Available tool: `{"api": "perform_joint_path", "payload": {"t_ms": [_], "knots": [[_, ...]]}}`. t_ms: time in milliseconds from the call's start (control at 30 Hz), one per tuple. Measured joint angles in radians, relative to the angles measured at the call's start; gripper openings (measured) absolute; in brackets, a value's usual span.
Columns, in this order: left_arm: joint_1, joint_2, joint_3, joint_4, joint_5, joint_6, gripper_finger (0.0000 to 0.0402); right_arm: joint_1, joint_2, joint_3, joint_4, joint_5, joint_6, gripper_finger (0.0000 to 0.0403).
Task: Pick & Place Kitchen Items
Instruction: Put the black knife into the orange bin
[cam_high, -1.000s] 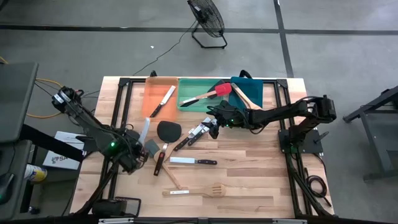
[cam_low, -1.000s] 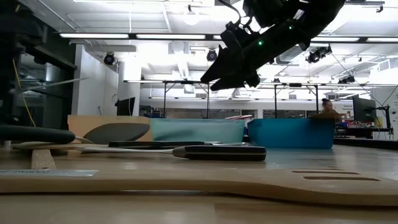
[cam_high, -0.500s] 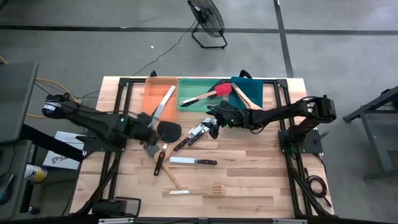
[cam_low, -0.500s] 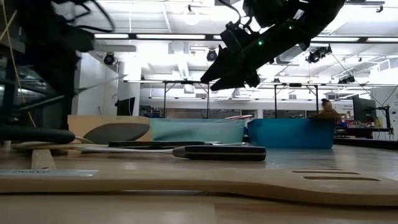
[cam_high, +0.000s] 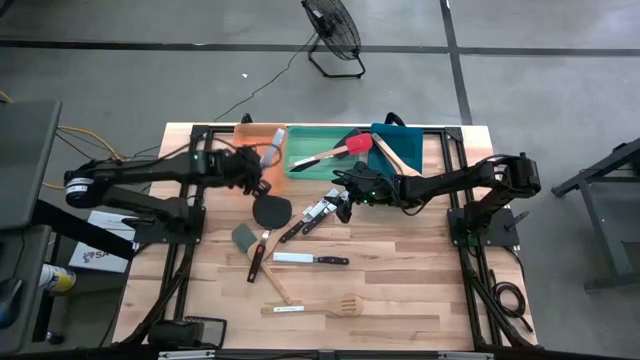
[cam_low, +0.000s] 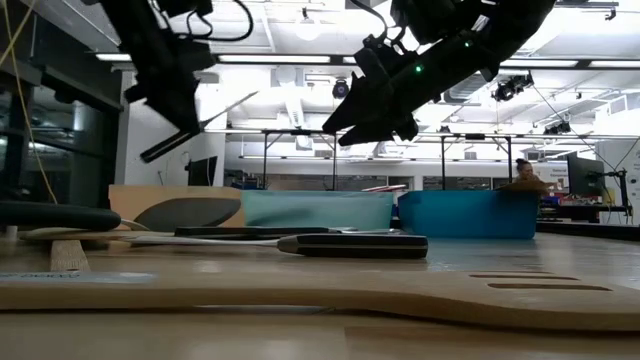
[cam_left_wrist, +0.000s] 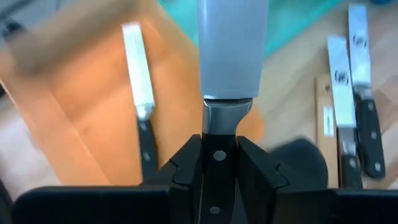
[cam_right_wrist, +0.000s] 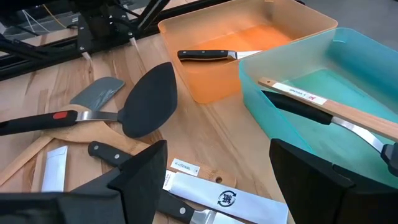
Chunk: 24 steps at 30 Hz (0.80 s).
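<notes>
The left gripper (cam_left_wrist: 219, 163) is clamped on the black handle of a knife (cam_left_wrist: 231, 56) and holds it above the orange tray (cam_left_wrist: 93, 106). Lower the blade level beside the knife already in the tray (cam_left_wrist: 140, 118), then release. The right gripper (cam_high: 345, 200) waits, fingers spread and empty, over the table centre

Grey concrete floor (cam_high: 560, 60), black floor fan (cam_high: 334, 28), ceiling striplights (cam_low: 262, 58)
</notes>
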Motion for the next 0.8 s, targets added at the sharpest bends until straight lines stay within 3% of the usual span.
{"api": "perform_joint_path", "payload": {"t_ms": [200, 433, 633, 800], "knots": [[0.123, 0.004, 0.012, 0.003, 0.000, 0.139, 0.0071, 0.000, 0.000, 0.000, 0.000, 0.005, 0.000, 0.0275], [0.241, 0.100, 0.011, 0.020, 0.017, 0.236, 0.0071, 0.000, 0.000, 0.000, 0.000, 0.006, 0.000, 0.0275], [0.315, 0.219, 0.010, 0.024, 0.037, 0.249, 0.0071, 0.000, 0.000, 0.000, -0.001, 0.006, 0.019, 0.0275], [0.367, 0.294, 0.010, 0.026, 0.124, 0.238, 0.0070, 0.000, 0.000, 0.000, -0.001, 0.006, 0.019, 0.0275]]}}
